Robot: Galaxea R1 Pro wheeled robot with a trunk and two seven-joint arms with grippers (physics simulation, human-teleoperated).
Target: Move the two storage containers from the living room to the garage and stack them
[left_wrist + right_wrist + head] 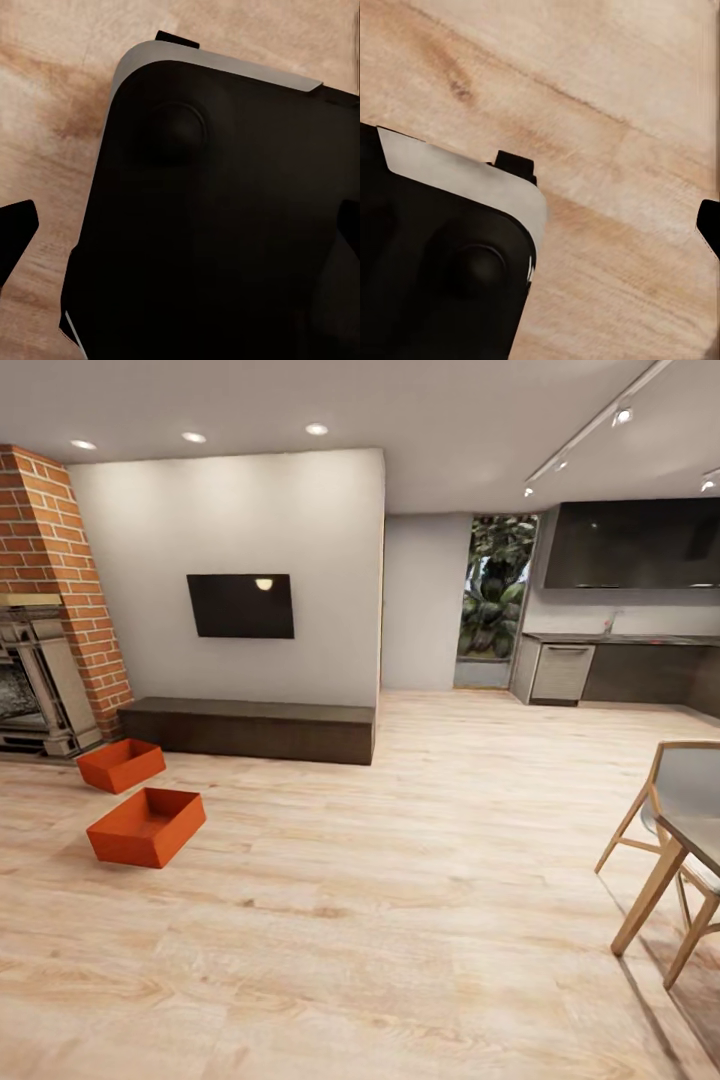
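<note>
From the head camera I look across the living room's plank floor (400, 920). I count two orange bins: the nearer bin (147, 826) sits on the planks at my left, and the farther bin (121, 764) lies just behind it, apart from it, in front of the brick fireplace (45, 610) and near the end of the dark low cabinet (250, 728). One black screen (241, 605) hangs on the wall above the cabinet, and one table with a chair (670, 840) stands at my right.

On the left wrist camera, the arm points down over the robot's dark base (225, 225); two dark fingertips show at opposite edges, far apart, so the claw looks open.

On the right wrist camera, that arm also points down at the planks and the base corner (442, 247); a sliver at the edge is possibly a fingertip (711, 225), so I can't tell that claw's state.
</note>
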